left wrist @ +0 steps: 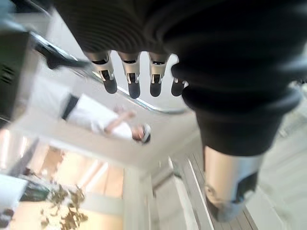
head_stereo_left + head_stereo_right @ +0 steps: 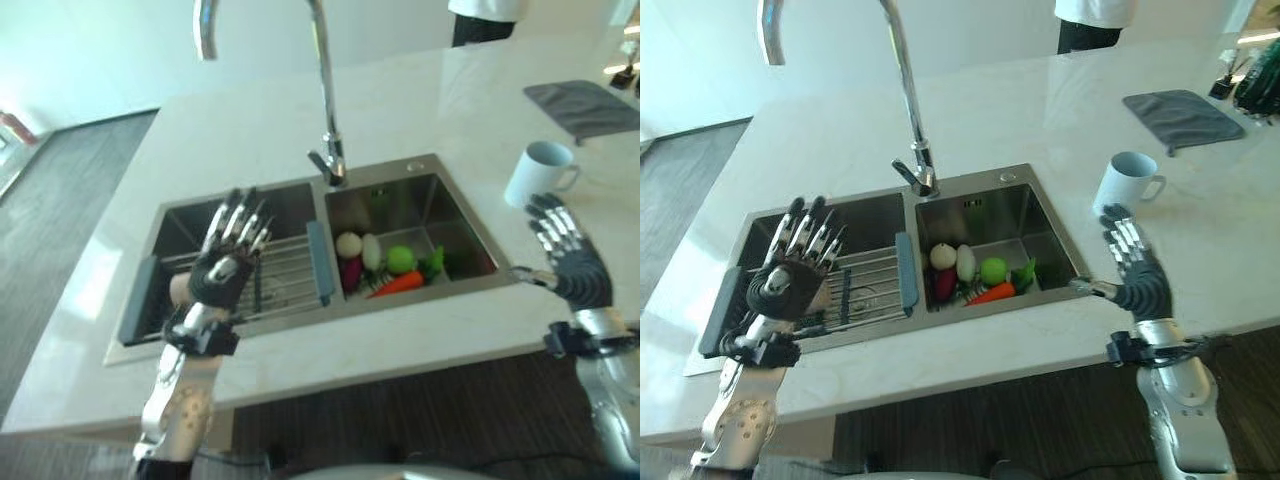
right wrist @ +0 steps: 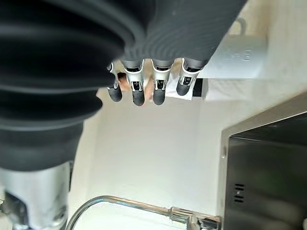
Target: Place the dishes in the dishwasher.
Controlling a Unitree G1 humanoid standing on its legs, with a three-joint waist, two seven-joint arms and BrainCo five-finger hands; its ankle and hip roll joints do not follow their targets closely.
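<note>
While left hand (image 2: 232,250) hovers, mug (image 2: 1127,183) (white)

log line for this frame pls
left hand: open, raised over left sink basin's wire rack | right hand: open, over counter beside white ceramic mug | vegetables in right basin | nothing held

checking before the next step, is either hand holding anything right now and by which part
Nothing is held. The left hand hovers open over the rack in the left sink basin, and the right hand is open just short of the white mug.
</note>
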